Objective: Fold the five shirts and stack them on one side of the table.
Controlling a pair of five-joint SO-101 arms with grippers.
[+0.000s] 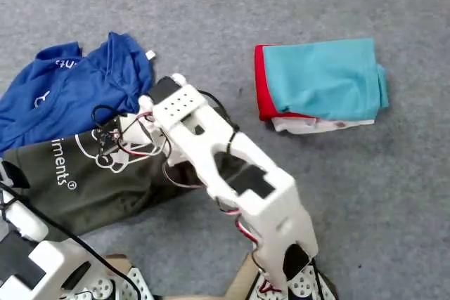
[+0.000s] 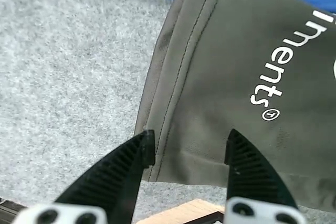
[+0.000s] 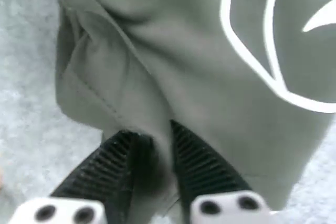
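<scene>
An olive shirt (image 1: 91, 180) with white print lies crumpled at the table's left, partly over a blue shirt (image 1: 70, 89) behind it. My right gripper (image 3: 155, 145) is shut on a fold of the olive shirt (image 3: 184, 51), with cloth pinched between its black fingers (image 3: 194, 156). The right arm (image 1: 211, 145) stretches from the front edge over the shirt's right side. My left gripper (image 2: 189, 148) is open above the olive shirt's (image 2: 236, 77) hemmed corner, one finger (image 2: 139, 153) beside the edge and one over the cloth. The left arm (image 1: 28, 244) sits at the front left.
A folded stack stands at the right: a cyan shirt (image 1: 320, 79) on top, a red one (image 1: 261, 96) beneath and a white one (image 1: 309, 126) lowest. Grey cloth (image 1: 365, 187) covers the table. Cables (image 1: 112, 138) hang over the olive shirt.
</scene>
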